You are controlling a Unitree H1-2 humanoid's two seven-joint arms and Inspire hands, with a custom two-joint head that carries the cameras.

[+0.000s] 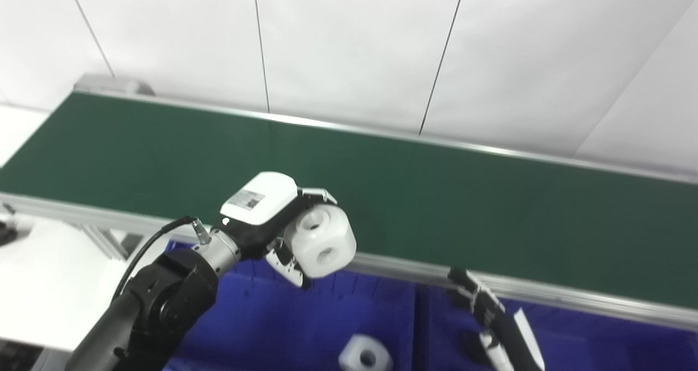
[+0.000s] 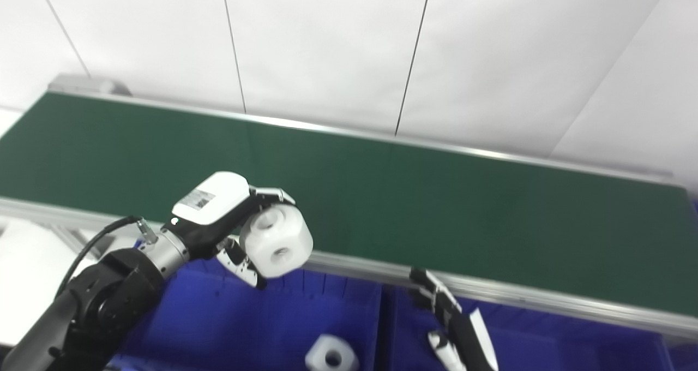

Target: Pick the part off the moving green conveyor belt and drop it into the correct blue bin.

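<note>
Green conveyor belt (image 1: 463,196): we find its whole surface bare, open to a pass from above. Near rail (image 1: 545,292): a metal edge between belt and bins. Left blue bin (image 1: 305,322): one white part (image 1: 365,354) lies at its right; we hold another white part (image 1: 320,241) in the left hand (image 1: 272,218) above its far edge. Right blue bin (image 1: 600,338): the right hand (image 1: 491,322) hangs over its left end, fingers (image 1: 463,286) beside the rail.
</note>
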